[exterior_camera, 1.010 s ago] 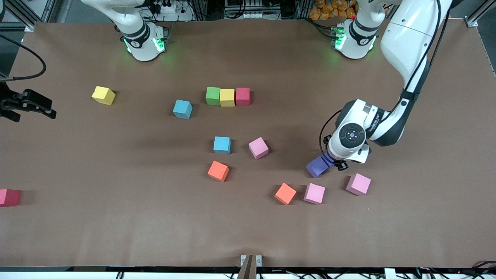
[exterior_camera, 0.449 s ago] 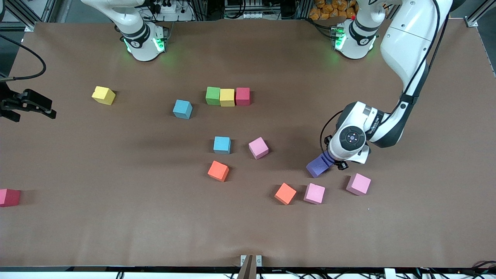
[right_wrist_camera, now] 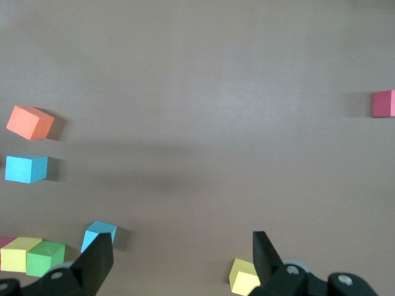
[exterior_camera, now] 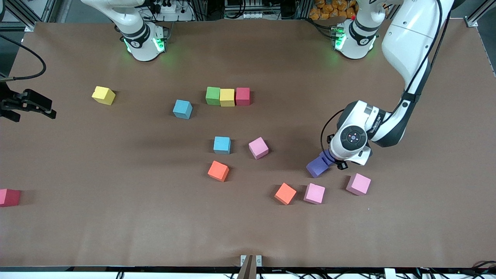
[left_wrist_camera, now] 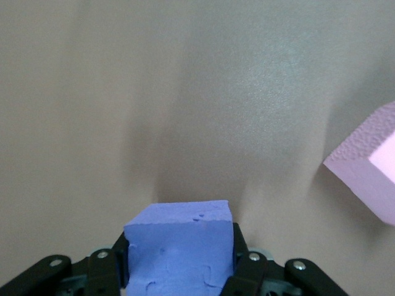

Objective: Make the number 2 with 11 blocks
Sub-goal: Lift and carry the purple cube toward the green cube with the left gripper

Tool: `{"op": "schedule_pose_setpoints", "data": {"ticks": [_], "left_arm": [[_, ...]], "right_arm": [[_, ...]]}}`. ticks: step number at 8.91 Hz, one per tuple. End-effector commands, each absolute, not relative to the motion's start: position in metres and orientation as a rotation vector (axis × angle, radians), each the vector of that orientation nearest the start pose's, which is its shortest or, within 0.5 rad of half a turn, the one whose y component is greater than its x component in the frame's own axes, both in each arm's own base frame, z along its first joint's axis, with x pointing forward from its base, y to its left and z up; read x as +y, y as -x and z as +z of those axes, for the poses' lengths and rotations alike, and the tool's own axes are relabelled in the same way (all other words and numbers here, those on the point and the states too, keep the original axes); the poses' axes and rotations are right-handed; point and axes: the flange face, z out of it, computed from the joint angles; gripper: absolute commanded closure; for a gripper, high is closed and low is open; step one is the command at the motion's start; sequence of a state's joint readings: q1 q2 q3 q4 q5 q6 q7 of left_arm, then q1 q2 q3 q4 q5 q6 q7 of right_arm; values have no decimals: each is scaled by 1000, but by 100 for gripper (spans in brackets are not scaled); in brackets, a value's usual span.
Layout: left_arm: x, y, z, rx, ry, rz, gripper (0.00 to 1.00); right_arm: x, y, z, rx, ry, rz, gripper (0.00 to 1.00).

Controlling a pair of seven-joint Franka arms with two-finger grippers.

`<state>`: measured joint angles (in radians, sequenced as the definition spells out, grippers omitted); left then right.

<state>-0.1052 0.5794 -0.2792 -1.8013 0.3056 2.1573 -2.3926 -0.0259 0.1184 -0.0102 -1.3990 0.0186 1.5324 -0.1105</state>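
Purple block (exterior_camera: 318,166) in black-fingered left hand (left_wrist_camera: 179,265), green (exterior_camera: 212,95) – yellow (exterior_camera: 227,97) – red (exterior_camera: 243,96) row, brown table (exterior_camera: 116,232)

**Around the work surface**

A brown table cover (exterior_camera: 248,232) spans the whole table, faintly creased. A small metal bracket (exterior_camera: 251,260) sits at its edge nearest the front camera. Past the farthest edge lie a white power strip (exterior_camera: 168,7) and a heap of orange objects (exterior_camera: 329,9). Cables (exterior_camera: 294,274) run below the nearest edge.

Front camera: high, facing the robots' bases, you see the whole table (exterior_camera: 116,232). Left wrist camera: close above the table. Right wrist camera: higher, sharing the green-yellow-red row (exterior_camera: 228,96) with front.
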Motion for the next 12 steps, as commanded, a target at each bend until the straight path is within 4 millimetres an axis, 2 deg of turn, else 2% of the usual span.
{"op": "schedule_pose_setpoints", "data": {"ticks": [1,2,4,6,7,8,10,12], "left_arm": [[-228,-583,262,2587,-2157,89,100],[-241,-577,274,2519,-2229,85,100],[-285,-563,289,2289,-2416,56,100],[-343,-550,315,2017,-2543,34,100],[-376,-541,321,1879,-2606,23,100],[-409,-526,319,1751,-2675,11,100],[-459,-491,305,1413,-2841,26,100],[-485,-469,294,965,-3016,42,100]], "right_arm": [[-21,-585,641,-122,3116,-36,0],[-21,-585,640,-122,3116,-34,0],[-21,-585,641,-122,3118,-36,0],[-21,-585,640,-122,3118,-34,0],[-20,-585,641,-124,3122,-36,0],[-20,-585,641,-126,3122,-36,0],[-21,-585,641,-124,3124,-36,0],[-21,-585,641,-124,3124,-36,0]]}}
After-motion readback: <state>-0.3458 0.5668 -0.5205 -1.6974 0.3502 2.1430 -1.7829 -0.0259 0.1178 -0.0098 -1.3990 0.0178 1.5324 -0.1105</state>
